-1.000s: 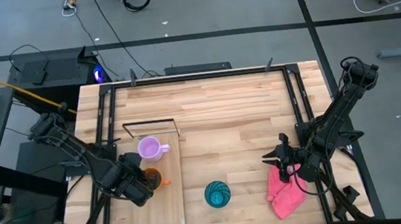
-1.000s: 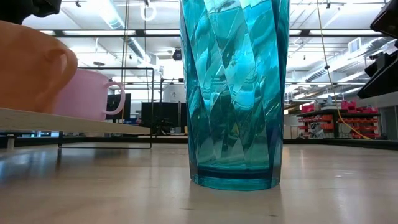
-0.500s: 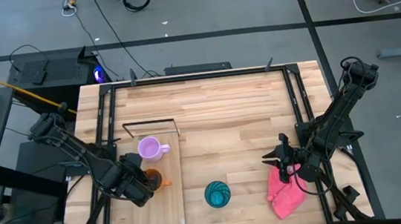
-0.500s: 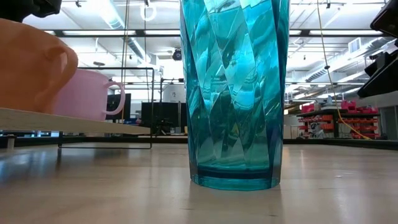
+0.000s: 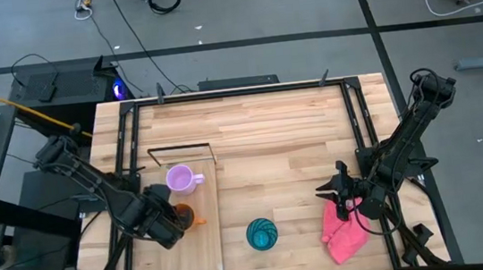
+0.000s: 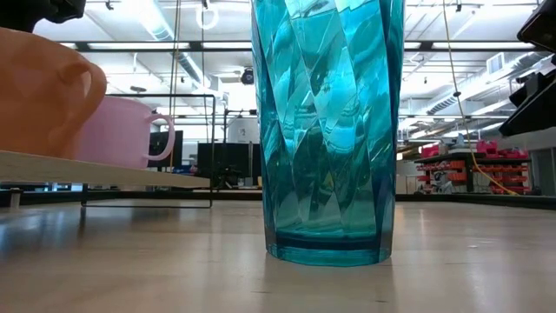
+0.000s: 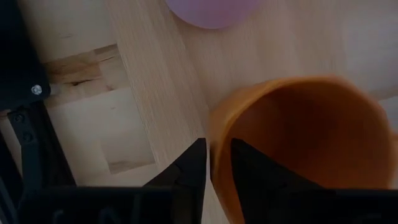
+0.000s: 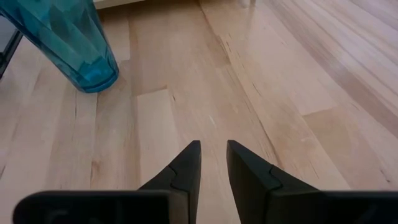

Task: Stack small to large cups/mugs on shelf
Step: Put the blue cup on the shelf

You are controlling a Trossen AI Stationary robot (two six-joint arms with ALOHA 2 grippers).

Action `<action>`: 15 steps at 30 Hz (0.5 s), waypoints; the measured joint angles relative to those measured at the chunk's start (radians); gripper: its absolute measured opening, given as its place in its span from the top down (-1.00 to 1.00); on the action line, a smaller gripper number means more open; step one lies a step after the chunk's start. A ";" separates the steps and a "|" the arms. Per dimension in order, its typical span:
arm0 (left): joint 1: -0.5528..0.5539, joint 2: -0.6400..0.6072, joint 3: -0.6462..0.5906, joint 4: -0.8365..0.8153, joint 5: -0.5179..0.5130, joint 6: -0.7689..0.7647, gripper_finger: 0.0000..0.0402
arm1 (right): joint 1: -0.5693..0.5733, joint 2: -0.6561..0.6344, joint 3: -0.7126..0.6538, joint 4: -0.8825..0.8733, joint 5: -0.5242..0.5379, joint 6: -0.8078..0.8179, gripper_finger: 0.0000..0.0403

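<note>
You had the left pincer (image 7: pixel 211 163) astride the orange mug's (image 5: pixel 183 216) rim on the shelf (image 5: pixel 202 256), at six o'clock from the purple mug (image 5: pixel 181 178), its grip apparently loosening; release fully, then fetch the teal cup (image 5: pixel 262 233).

Lilac mug (image 5: pixel 180 179), orange mug (image 5: pixel 183 216) upright on shelf (image 5: pixel 202 251); teal cup (image 5: pixel 262 233) beside.

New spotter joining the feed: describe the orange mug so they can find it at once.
Find the long light-wood shelf on the table's left side. Two mugs sit on it; the orange mug is beside the left gripper, nearer the front than the lilac mug.
</note>
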 joint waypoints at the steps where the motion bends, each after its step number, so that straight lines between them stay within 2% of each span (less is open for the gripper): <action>1: 0.000 -0.006 0.000 -0.001 -0.004 0.000 0.57 | 0.000 0.000 0.000 0.000 0.000 0.000 0.58; 11: -0.006 -0.050 0.068 -0.006 -0.140 0.022 0.49 | 0.000 0.000 0.000 0.004 -0.007 0.000 0.58; 15: -0.006 -0.051 0.092 -0.019 -0.153 0.034 0.51 | 0.000 0.000 0.000 0.005 -0.007 0.000 0.58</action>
